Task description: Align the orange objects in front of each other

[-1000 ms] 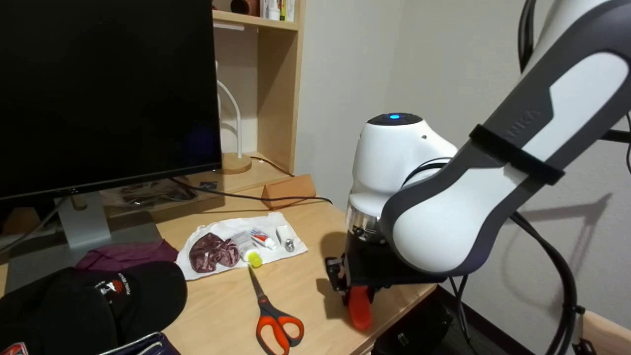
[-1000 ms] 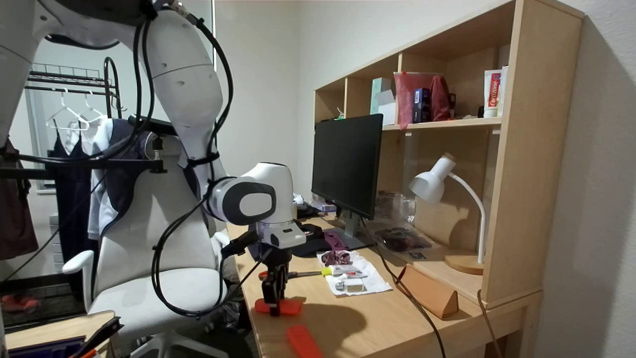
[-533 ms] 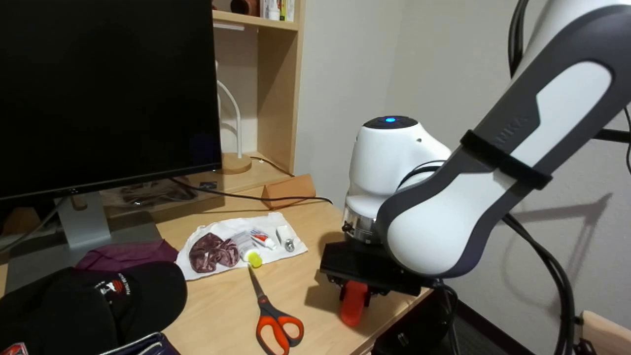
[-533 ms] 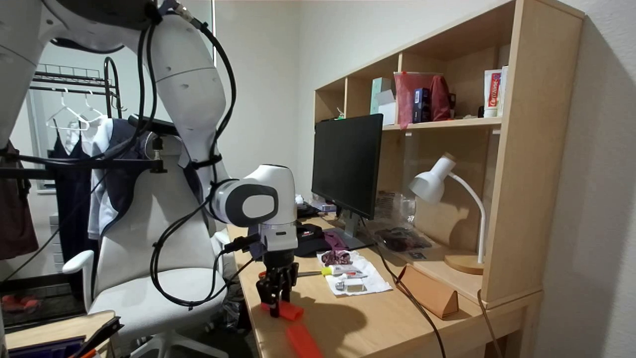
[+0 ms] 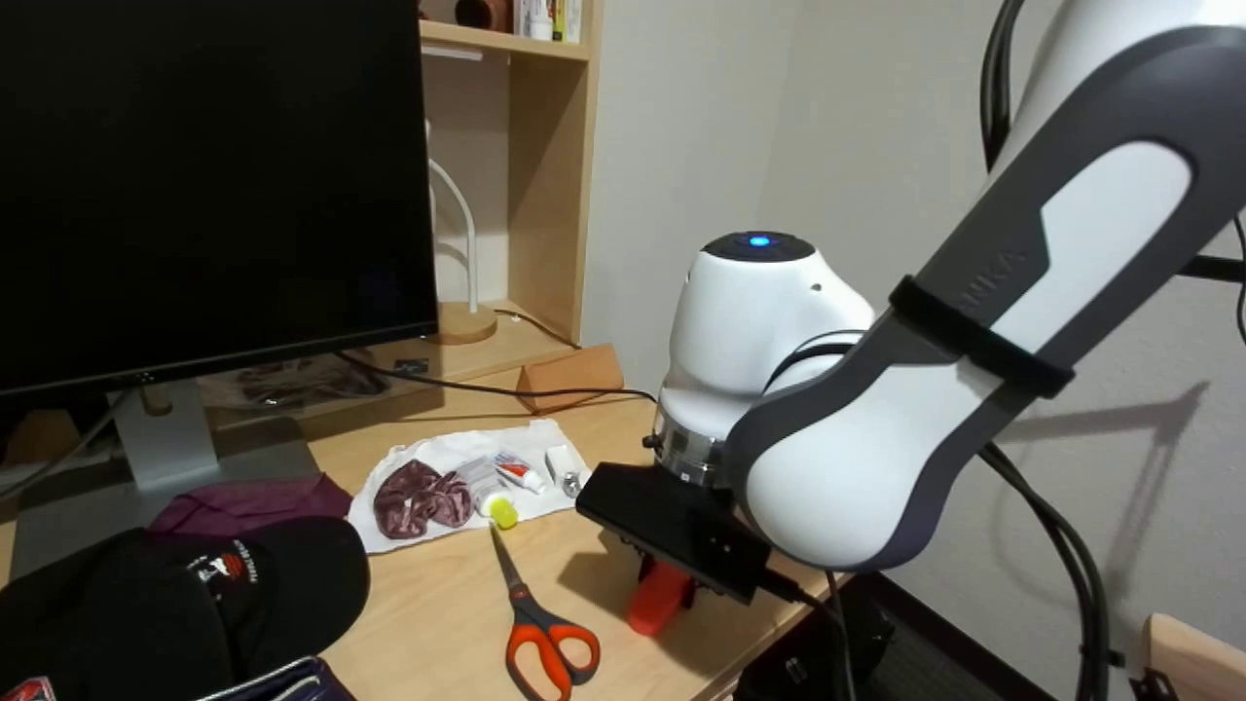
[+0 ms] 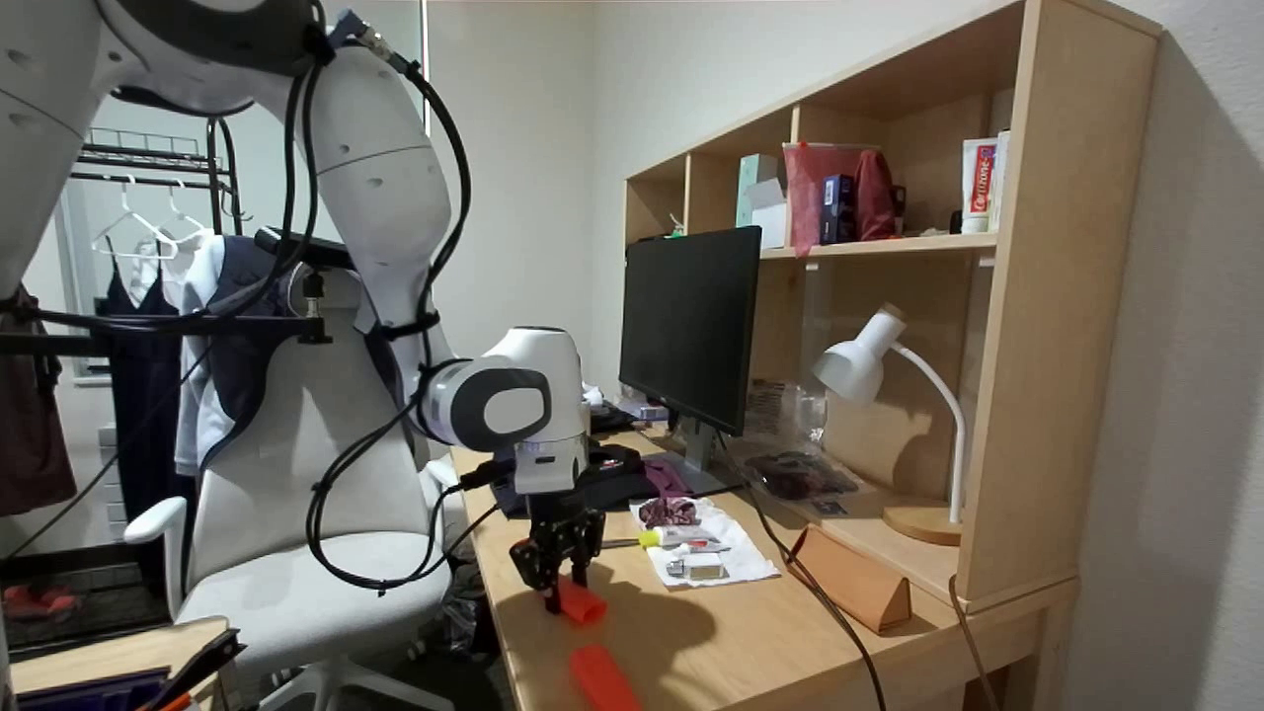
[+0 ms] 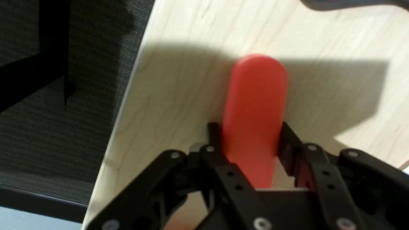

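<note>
A: With the scissors point(image 5: 532, 613) as landmark, where is the gripper point(image 7: 250, 139)?

B: To their right in an exterior view, beside the handles. Its two black fingers point(image 7: 214, 137) grip an orange-red block point(image 5: 657, 601), one against each long side. Whether that block touches the desk point(image 7: 179, 19) I cannot tell.

A: How much room has it?

B: In the wrist view, pale wood shows between block and scissors. On the side away from the scissors, another band of wood runs to the desk's straight edge, with a dark surface point(image 7: 96, 134) beyond.

A: And the second orange-red block point(image 6: 602, 678)?

B: In an exterior view it lies on the desk, farther from the scissors than the held one, its end away from them cut off by the frame. A narrow strip of wood parts the two, one end of each facing the other.

A: What else borders the scissors?

B: White paper point(image 5: 443, 448) bearing small tubes point(image 5: 479, 477), at the blade tip; a black cap point(image 5: 195, 599), to their left.
</note>
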Robot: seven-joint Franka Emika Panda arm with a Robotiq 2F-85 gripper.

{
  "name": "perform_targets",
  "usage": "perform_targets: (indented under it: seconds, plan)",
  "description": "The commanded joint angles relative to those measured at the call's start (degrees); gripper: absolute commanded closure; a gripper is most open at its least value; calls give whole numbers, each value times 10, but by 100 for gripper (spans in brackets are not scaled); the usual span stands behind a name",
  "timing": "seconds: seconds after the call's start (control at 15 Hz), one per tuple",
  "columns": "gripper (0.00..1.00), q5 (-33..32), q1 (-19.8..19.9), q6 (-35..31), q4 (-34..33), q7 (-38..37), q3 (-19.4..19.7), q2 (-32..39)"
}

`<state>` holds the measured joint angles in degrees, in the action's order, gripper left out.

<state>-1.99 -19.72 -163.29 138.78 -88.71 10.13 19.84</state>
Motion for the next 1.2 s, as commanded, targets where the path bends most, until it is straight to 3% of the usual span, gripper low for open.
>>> perform_targets:
  seconds: [0.0,0.27,0.67,0.87,1.13]
  plan:
    - [80,-7,-17,-40,13,-82,14,18]
    - [80,-16,-27,-49,32,-135,30,10]
    - [80,43,22,-111,76,-103,-8,-9]
    - [80,80,54,-135,95,-76,-38,-21]
    - [80,110,131,-79,89,28,-114,-41]
